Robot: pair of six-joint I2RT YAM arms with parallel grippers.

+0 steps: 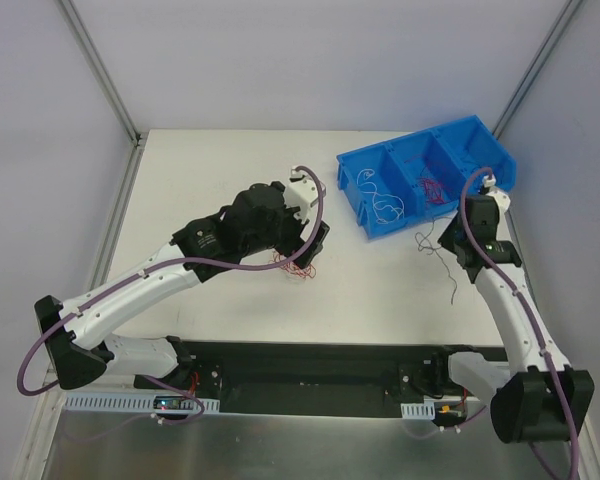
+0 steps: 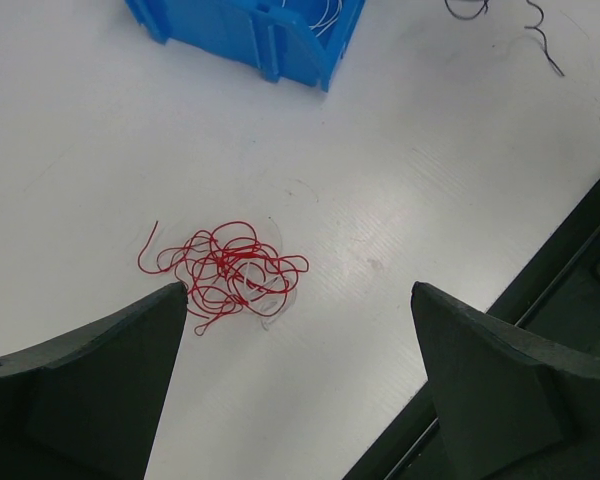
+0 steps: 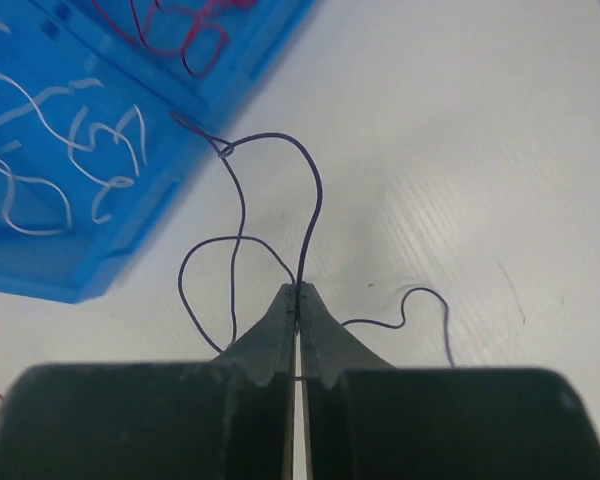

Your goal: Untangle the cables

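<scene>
Right gripper [image 3: 298, 290] is seen fully closed, jaws pinched on a thin dark cable [image 3: 310, 190]. The strand is clamped right at the fingertips, loops up from there, and its far bend reaches the wall of the blue bin [image 3: 100, 270]. The rest of it lies curled on the white table [image 1: 380, 300] beside the bin. Left gripper [image 2: 298, 300] is held wide open with nothing gripped, poised over the red tangle [image 2: 230, 275]. One fingertip [image 2: 175, 295] overlaps the tangle's edge in view, but is well above it, not touching. The red tangle is bunched on the table near the middle, well apart from the bin. White strands [image 3: 40, 110] are seen in one bin compartment and red strands [image 3: 180, 30] in the next.
</scene>
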